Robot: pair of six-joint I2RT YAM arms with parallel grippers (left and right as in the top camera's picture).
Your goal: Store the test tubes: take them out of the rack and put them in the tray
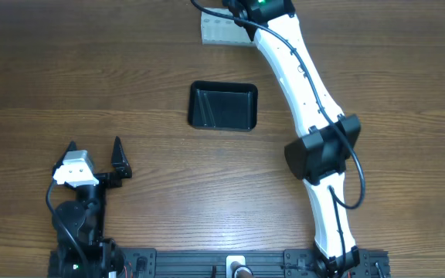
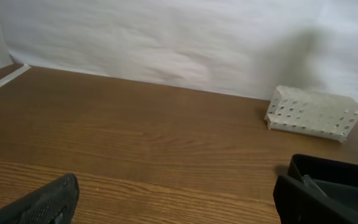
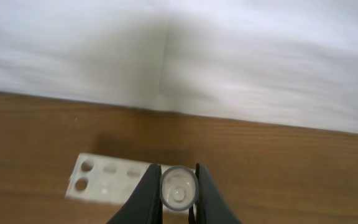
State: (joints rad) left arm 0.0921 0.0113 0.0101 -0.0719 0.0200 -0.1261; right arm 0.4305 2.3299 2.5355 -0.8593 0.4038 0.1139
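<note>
Top view of a wooden table (image 1: 68, 69); a black tray (image 1: 193, 108) sits at centre, with a white rack (image 1: 219, 31) at 12 o'clock from it by the far edge, the two well apart; the right arm (image 1: 304, 85) stretches from 5 o'clock up to the rack; the left arm (image 1: 83, 208) is folded at 8 o'clock, well away from both.

Right wrist view: the right pincer (image 3: 177, 177) is closed to a narrow gap on a clear tube (image 3: 178, 188), seen end-on as a glassy ring between the fingers, upright at the rack's near side; whether its foot sits in a hole or hangs just above the rack cannot be told; the left pincer (image 1: 95, 147) is spread wide and holds nothing.

Progress, as a judgement: the rack holes that show look empty and no other tube stands up from it in the left wrist view, so this may be one of the last; pale glints lie inside the tray, but whether they are tubes or reflections cannot be told; the tube in hand has yet to be carried toward 6 o'clock and set in the tray.
</note>
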